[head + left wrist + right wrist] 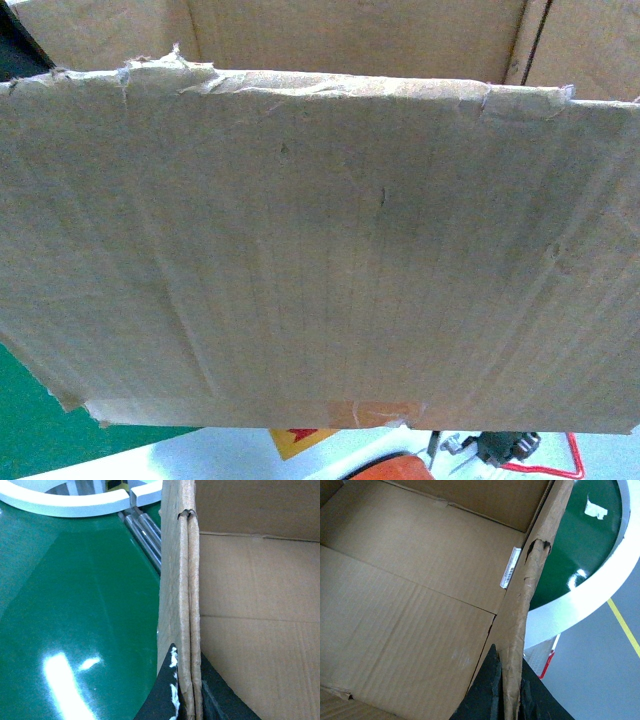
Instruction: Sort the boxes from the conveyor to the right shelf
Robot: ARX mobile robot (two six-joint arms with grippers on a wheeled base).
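At the bottom edge of the left wrist view the black left fingers [186, 690] sit one on each side of a wall of the box [250, 630], clamped on the doubled cardboard, which runs straight up and away from them with its ragged top edge at the far end. To the right of those fingers lies the open inside of the box, plain brown walls and floor; to their left the green conveyor [75, 620] spreads out shining, and past it, beyond the fingers, are two metal rollers [142, 535] and the pale curved rim [70, 502]. In the right wrist view the right fingers [507, 692] likewise pinch the opposite wall, one finger inside and one outside, the torn wall leaning away up and to the right. Left of these fingers is the box floor with its flap seam, and further off, on the inner face of the wall, a small white label [510, 568] whose printing is too small to read. Right of the fingers is the belt and its white rim, then grey floor with a yellow line [622, 622]. From the head view the box fills the frame, open side up, its broad face towards the camera and its long axis running left to right, with brown tape [375, 410] at the bottom seam.
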